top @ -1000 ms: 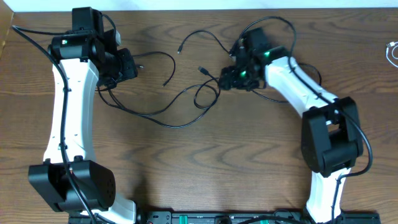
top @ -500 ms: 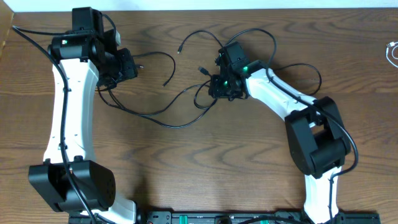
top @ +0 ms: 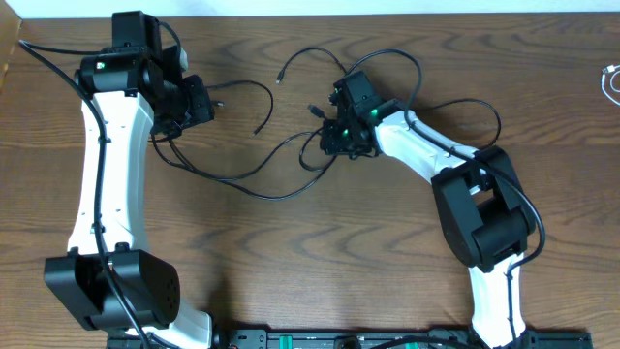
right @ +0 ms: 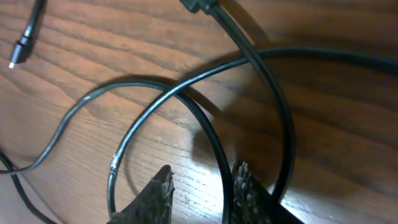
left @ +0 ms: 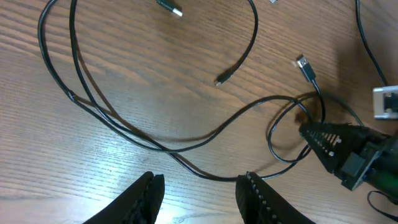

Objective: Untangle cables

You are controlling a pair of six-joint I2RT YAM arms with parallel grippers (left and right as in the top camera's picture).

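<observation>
Several long black cables (top: 262, 189) lie tangled on the wooden table between the arms, with a small loop (top: 312, 155) at the middle. My right gripper (top: 334, 142) is down at this loop. In the right wrist view its fingers (right: 202, 190) are open with one loop strand (right: 214, 149) running between them, against the right finger. My left gripper (top: 201, 103) is open at the far left, above the table; in the left wrist view its fingers (left: 200, 196) are empty, with a black cable (left: 180, 148) just ahead. A white cable (top: 611, 82) lies at the far right edge.
Loose plug ends lie near the tangle (top: 315, 108) (top: 280, 76); one small plug also shows in the right wrist view (right: 22, 46). My right arm's own thicker wiring (top: 484, 107) arcs behind it. The right gripper shows in the left wrist view (left: 336, 146).
My right gripper has moved left, from right of the tangle onto the small loop. The left arm has not moved.
</observation>
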